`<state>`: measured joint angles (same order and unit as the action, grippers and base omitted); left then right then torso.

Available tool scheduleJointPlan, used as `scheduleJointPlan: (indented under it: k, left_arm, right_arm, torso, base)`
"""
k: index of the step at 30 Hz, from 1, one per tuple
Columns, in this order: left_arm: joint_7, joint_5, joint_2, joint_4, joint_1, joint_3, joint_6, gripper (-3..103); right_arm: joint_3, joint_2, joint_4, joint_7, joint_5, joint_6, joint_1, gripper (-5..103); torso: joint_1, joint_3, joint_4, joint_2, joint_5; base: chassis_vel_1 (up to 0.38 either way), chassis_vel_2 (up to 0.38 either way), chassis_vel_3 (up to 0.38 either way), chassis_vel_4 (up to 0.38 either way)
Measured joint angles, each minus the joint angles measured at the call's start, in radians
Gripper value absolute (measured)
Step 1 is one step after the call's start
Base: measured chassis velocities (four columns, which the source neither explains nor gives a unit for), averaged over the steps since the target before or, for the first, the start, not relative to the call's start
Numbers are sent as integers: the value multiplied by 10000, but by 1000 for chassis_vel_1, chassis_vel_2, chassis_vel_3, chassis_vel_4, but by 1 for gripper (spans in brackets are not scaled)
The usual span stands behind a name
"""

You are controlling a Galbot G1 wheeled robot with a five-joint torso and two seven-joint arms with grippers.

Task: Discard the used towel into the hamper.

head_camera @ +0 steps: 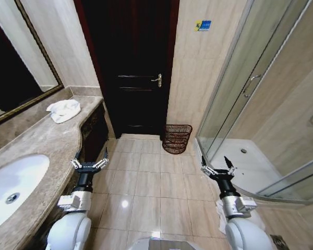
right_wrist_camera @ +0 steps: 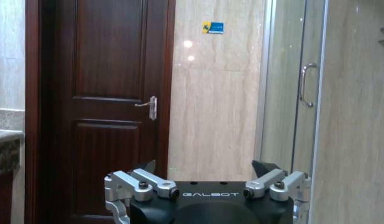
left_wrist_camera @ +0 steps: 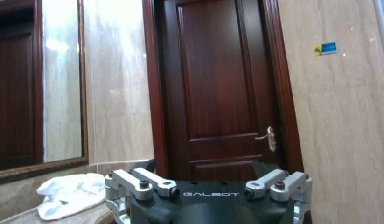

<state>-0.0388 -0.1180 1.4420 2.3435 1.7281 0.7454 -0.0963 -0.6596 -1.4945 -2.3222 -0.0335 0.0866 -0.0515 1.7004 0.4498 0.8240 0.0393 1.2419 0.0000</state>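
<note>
A crumpled white towel (head_camera: 63,110) lies on the far end of the stone vanity counter (head_camera: 39,143), below the mirror; the left wrist view shows the towel (left_wrist_camera: 70,195) too. The hamper (head_camera: 177,138), a dark reddish-brown wire basket, stands on the floor against the wall right of the door. My left gripper (head_camera: 89,162) hangs open beside the counter's front edge, well short of the towel. My right gripper (head_camera: 218,167) is open over the floor tiles near the shower base. Both hold nothing.
A white sink (head_camera: 13,187) is set into the counter at the near left. A dark wooden door (head_camera: 133,67) stands shut ahead. A glass shower enclosure (head_camera: 261,104) with a raised white base fills the right side. Beige floor tiles (head_camera: 151,182) lie between.
</note>
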Motion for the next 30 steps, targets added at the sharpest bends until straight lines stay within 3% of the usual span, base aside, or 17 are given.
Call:
scheduleJointPlan:
  k: [30]
  left_arm:
    - [220,-27,252,-134,-50,74,-48,100]
  right_arm:
    - [95,-203,-176,67,68,64,99,100]
  torso:
    - [-2,-1,0,0,-1]
  base:
    - [-38,37,40,-39]
